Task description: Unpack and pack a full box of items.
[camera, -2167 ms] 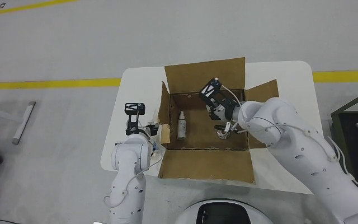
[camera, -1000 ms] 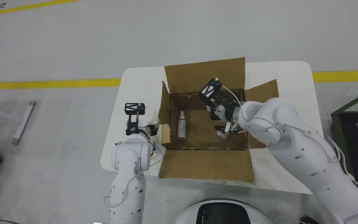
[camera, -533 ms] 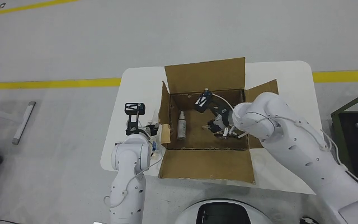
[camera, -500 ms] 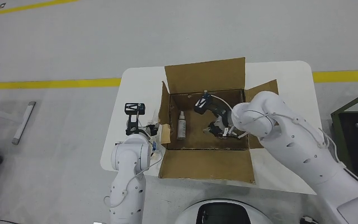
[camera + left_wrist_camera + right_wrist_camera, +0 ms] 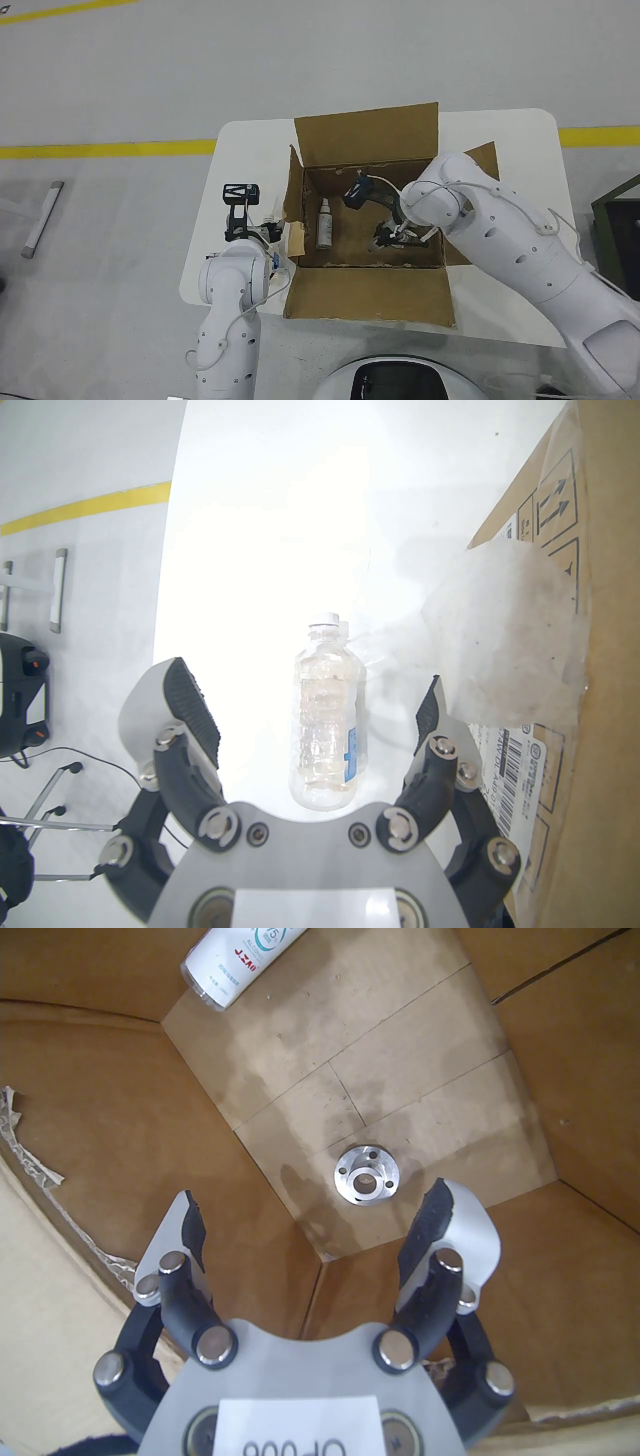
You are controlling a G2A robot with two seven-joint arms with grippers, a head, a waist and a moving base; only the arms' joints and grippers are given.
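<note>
Right pincer (image 5: 315,1203): released, jaws spread, inside the open brown cardboard box (image 5: 366,294), above the round silver metal flange (image 5: 366,1176) lying flat on its floor; likely lined up to lift it out.
Left pincer (image 5: 305,685): released, over the clear plastic bottle (image 5: 325,720) lying on the white surface (image 5: 250,150), just outside the box.
Room: the flange lies near a corner, so the walls crowd the fingers; the white spray bottle (image 5: 323,223) lies well apart.

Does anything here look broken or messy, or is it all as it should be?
The box looks worn. Inside, the top edge of one wall is torn and ragged, with the cardboard's paper layer peeling. The dark patches on the floor around the metal ring are just shadows.
</note>
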